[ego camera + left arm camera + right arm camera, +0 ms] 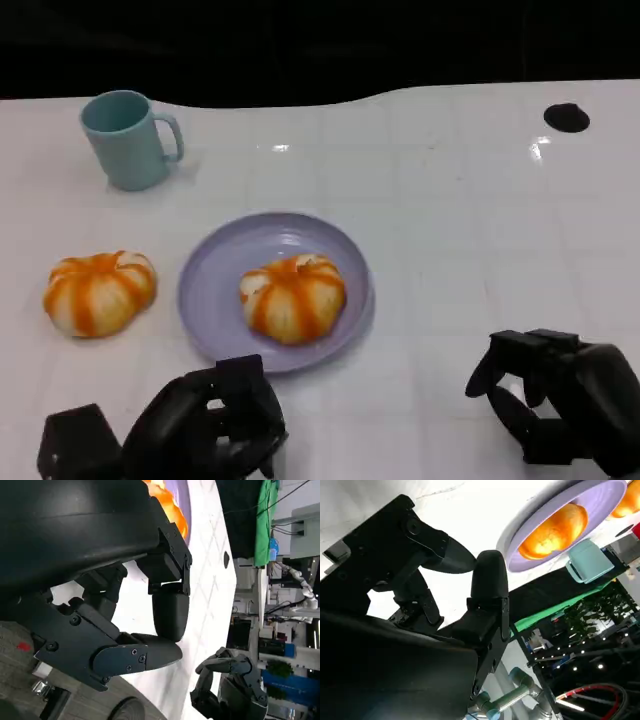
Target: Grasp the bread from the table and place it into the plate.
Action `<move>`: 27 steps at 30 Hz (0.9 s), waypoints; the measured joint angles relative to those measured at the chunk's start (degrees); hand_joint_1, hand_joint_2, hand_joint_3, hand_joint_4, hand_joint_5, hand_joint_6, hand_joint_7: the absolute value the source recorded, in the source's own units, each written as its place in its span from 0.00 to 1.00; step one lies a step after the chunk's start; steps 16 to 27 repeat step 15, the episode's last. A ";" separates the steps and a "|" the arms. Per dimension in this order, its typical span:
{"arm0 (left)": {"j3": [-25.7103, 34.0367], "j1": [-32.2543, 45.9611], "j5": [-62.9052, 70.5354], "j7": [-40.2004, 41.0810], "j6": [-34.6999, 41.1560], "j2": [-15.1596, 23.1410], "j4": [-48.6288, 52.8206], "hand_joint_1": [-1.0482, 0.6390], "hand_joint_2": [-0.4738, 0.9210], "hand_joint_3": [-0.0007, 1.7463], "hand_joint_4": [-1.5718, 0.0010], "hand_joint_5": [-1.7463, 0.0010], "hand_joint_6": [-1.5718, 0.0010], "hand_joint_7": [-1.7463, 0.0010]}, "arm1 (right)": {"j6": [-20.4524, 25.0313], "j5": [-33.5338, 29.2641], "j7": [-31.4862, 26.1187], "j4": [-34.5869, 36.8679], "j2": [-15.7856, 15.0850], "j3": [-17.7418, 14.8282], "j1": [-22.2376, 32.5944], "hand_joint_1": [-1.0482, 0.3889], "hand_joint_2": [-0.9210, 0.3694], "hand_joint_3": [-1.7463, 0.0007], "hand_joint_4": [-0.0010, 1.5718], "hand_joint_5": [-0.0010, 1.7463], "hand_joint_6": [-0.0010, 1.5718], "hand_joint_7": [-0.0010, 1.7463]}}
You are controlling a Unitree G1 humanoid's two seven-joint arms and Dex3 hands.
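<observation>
Both the left hand (215, 420) and right hand (560, 395) were clenched, empty. To take the left bread (98, 291), the left hand should spread wide, then descend squarely over it.

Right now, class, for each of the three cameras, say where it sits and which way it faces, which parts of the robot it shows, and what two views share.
Head view: high on the robot, looking down at the white table, with the left hand and right hand low in frame.
Left wrist view: behind the left hand, looking across the table toward the right hand.
Right wrist view: behind the right hand, facing the purple plate.
Shared: head and right wrist views both show the bread in the plate and the teal mug.
</observation>
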 measured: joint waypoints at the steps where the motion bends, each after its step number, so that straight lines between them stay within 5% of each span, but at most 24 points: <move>1: 0.01 -0.01 -0.35 -0.11 0.02 0.00 0.01 0.32 0.76 0.43 0.49 0.00 0.51 0.21 | -0.03 -0.24 -0.35 0.27 0.00 0.07 -0.27 0.56 0.41 0.30 0.55 1.00 0.51 0.80; 27: 0.12 -0.47 -0.82 -0.45 0.11 0.31 0.23 0.31 0.78 0.41 0.50 0.00 0.51 0.21 | -0.55 -1.01 -2.26 2.18 0.00 0.59 -1.38 0.56 0.40 0.31 0.56 1.00 0.54 0.77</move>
